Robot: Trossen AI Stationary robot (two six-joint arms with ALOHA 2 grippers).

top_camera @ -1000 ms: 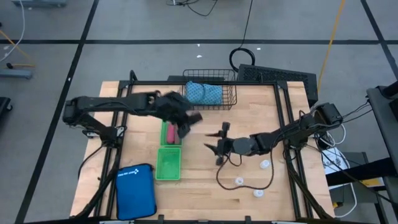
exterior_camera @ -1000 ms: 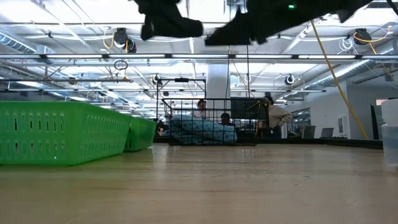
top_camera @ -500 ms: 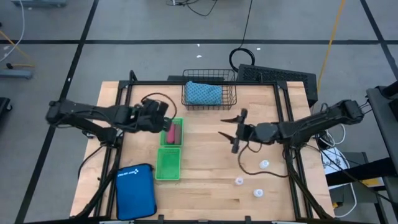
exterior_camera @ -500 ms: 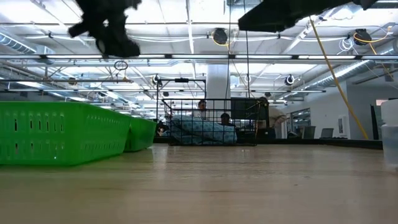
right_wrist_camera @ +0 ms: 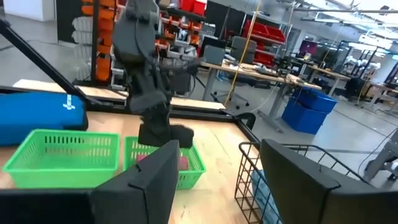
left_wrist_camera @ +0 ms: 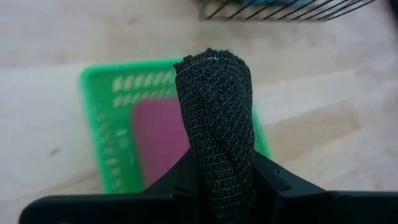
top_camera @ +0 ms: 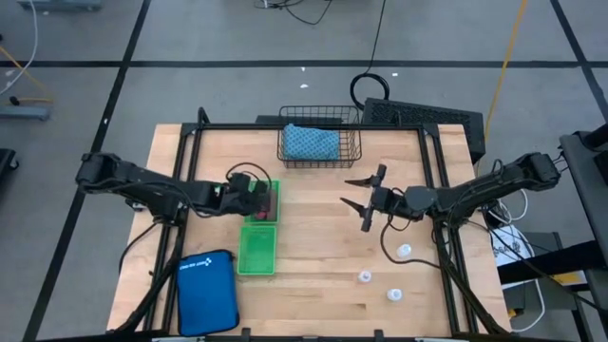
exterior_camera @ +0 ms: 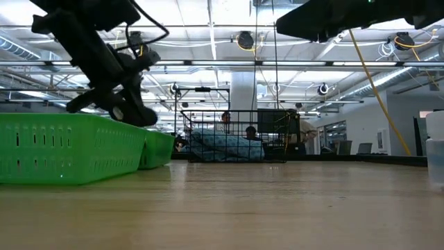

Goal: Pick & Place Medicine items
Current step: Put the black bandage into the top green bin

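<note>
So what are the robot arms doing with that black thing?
The left gripper is shut on the black piece, holding it just above the far green basket, where a pink piece already lies. The right gripper hangs open above the middle of the table, holding nothing. Three small white bottles sit on the wood near it.

The black oblong piece (left_wrist_camera: 216,130), wrapped in woven fabric, stands upright, clamped in the left gripper (left_wrist_camera: 217,180) above a green basket (left_wrist_camera: 102,106). The pink piece (left_wrist_camera: 158,134) lies flat inside it. Three tiny white bottles (top_camera: 405,251) (top_camera: 365,276) (top_camera: 394,294) sit apart on the table.
</note>
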